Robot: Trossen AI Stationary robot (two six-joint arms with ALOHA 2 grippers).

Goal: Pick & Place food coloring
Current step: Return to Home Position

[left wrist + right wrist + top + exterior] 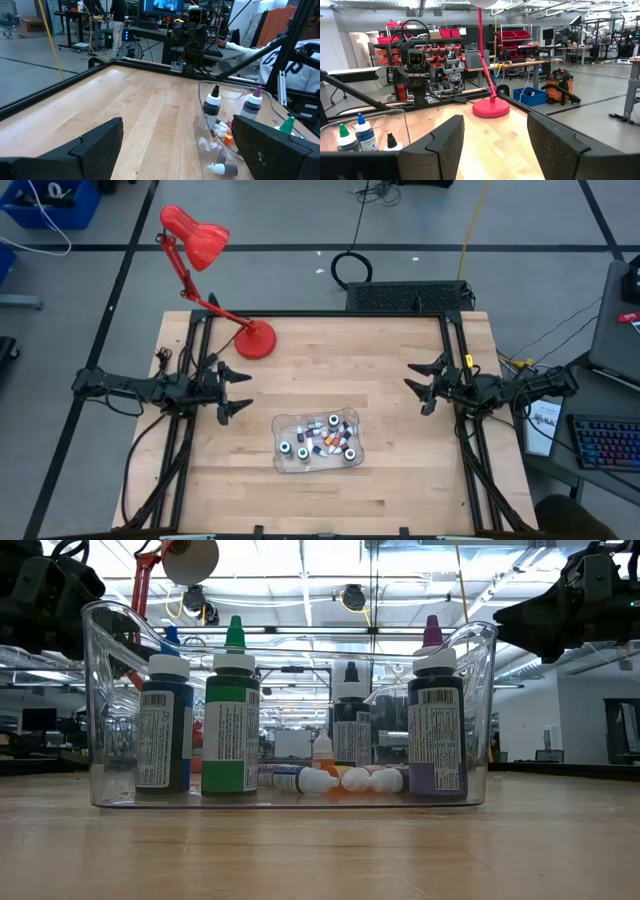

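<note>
Left gripper [245, 390] and right gripper [415, 385] gape; food coloring [325, 438] in tray [284, 424] overlaps, uncountable.

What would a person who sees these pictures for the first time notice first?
Most likely the red desk lamp, whose base stands on the table toward its upper left in the high view. Next comes the clear tray at the lower middle, holding the food coloring bottles, some upright and some small ones lying down. The left gripper and the right gripper hang at either side, fingers open, apart from the tray.
</note>
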